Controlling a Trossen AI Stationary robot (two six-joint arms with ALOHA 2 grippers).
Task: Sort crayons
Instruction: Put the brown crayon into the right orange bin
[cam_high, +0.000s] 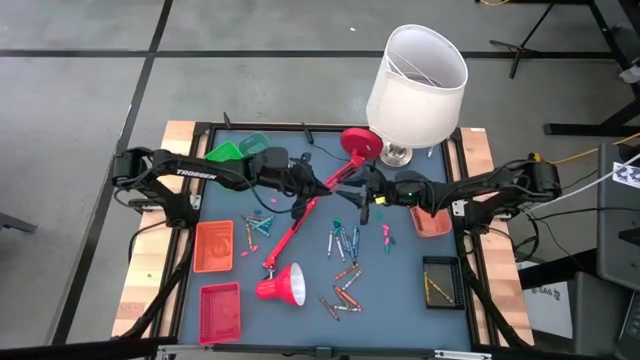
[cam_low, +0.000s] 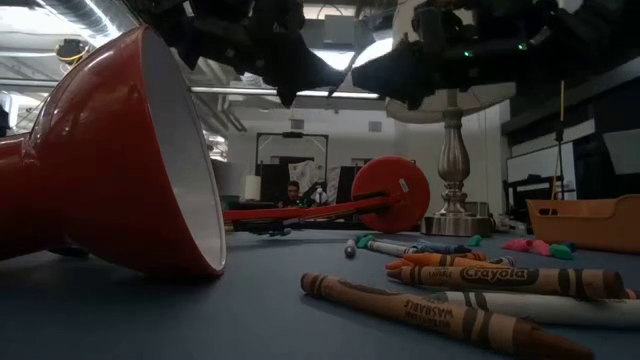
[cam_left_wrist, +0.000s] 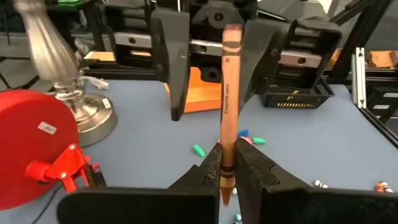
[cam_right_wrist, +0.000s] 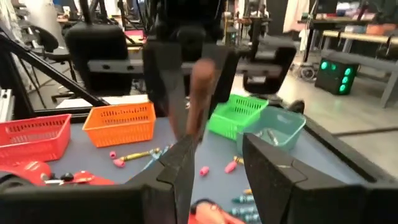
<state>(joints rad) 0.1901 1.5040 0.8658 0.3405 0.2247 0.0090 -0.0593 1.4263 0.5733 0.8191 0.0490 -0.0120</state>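
A brown-orange crayon (cam_left_wrist: 230, 93) stands upright in the air over the table's middle, with my left gripper (cam_left_wrist: 225, 177) shut on it. My right gripper (cam_right_wrist: 224, 174) faces it from the table's right, open. Its two fingers (cam_left_wrist: 176, 74) stand on either side of the crayon's upper half without touching it. In the high view the two grippers meet nose to nose, left (cam_high: 335, 185) and right (cam_high: 362, 192), above the red lamp's arm. Several loose crayons (cam_high: 345, 245) lie flat on the blue table top nearer the front edge. My left gripper pinches the crayon's lower end (cam_left_wrist: 225, 163) between its two fingers, just above the point. The fingers come nearly level from the table's left and lie across the crayon. The crayon stands upright above them, lifted clear of the table.
A red desk lamp lies across the table: base (cam_high: 360, 143), shade (cam_high: 283, 285). A white-shaded lamp (cam_high: 415, 85) stands at the back. Baskets: green (cam_high: 228, 152), teal (cam_high: 255, 143), orange (cam_high: 213, 245), red (cam_high: 220, 310), brown (cam_high: 432, 222), black (cam_high: 440, 280).
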